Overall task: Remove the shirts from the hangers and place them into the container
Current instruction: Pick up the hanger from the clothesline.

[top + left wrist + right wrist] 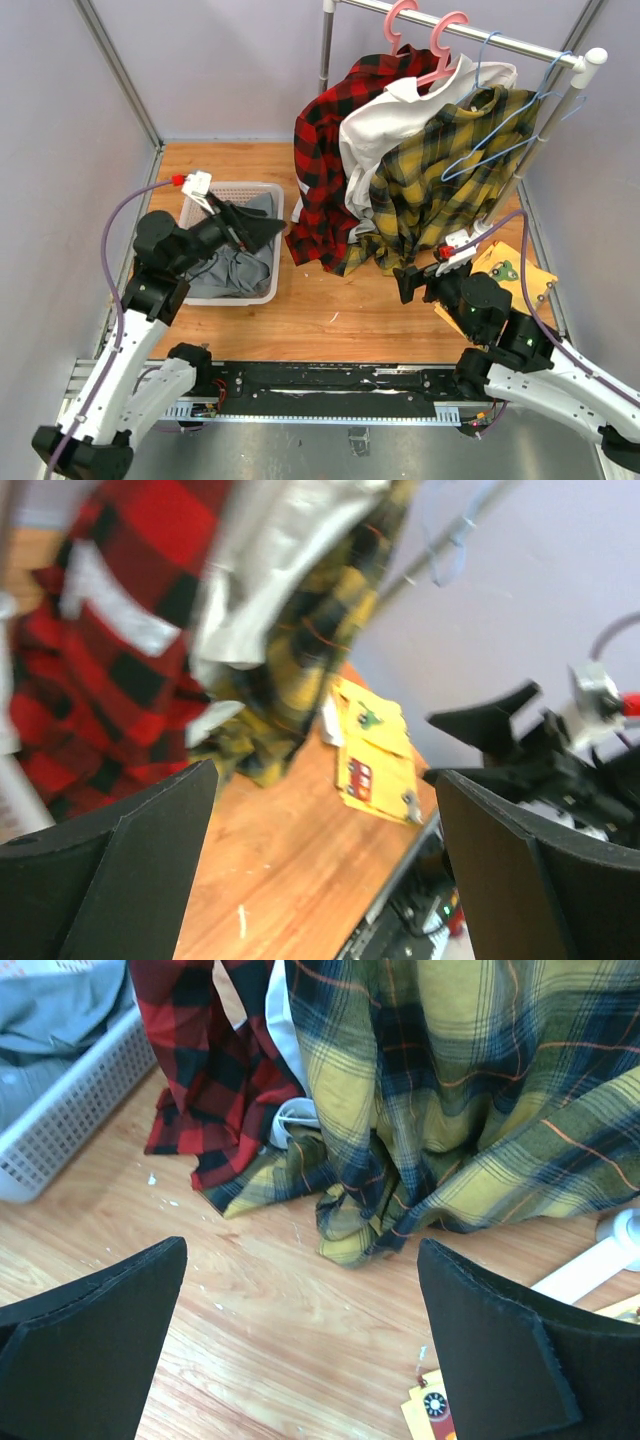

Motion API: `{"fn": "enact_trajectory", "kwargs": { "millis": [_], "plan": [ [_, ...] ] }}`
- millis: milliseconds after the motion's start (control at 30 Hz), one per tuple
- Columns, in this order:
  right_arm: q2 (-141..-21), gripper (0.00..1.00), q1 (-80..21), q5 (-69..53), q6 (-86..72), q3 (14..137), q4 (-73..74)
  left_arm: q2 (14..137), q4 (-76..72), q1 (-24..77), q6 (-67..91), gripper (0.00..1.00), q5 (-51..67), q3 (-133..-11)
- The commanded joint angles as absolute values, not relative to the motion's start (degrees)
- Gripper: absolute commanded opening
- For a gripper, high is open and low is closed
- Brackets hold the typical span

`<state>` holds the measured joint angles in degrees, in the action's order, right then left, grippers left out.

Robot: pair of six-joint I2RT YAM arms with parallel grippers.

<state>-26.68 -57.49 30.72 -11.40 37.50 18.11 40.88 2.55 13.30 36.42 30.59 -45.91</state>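
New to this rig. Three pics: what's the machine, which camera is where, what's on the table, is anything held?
Two robot arms are bolted at the near edge of a wooden table. The overhead view looks down from behind them; the other two views come from cameras on each wrist, with the black fingers at the bottom corners.

The left gripper hovers over a white basket with a grey shirt inside. The right gripper faces the clothes rail. Both are open and hold nothing.

On the rail hang a red plaid shirt, a white shirt and a yellow plaid shirt, plus an empty blue hanger. A flat yellow item lies at the right.
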Motion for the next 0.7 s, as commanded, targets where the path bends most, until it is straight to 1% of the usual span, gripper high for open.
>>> {"fn": "enact_trajectory", "kwargs": {
  "millis": [0,167,267,500,667],
  "plan": [
    [-24.45,1.00,-56.95,32.48,-8.44,35.95,20.39,45.02,-2.37,25.85,30.74,0.95,28.95,-50.56],
    [-22.03,0.99,-56.98,32.17,-8.59,34.18,21.18,53.42,-3.68,40.34,22.66,0.92,19.20,-56.70],
    [-20.80,0.99,-56.96,32.24,-8.90,33.95,22.56,58.73,-6.76,45.80,17.77,0.92,14.87,-59.62],
    [-16.56,0.99,-56.95,33.48,-10.38,33.81,26.07,76.20,-5.00,46.85,12.06,0.94,12.43,-74.15],
    [-13.76,0.99,-56.95,32.83,-11.87,34.60,26.76,87.23,2.70,46.80,9.73,0.94,7.31,-87.59]
  ]
}}
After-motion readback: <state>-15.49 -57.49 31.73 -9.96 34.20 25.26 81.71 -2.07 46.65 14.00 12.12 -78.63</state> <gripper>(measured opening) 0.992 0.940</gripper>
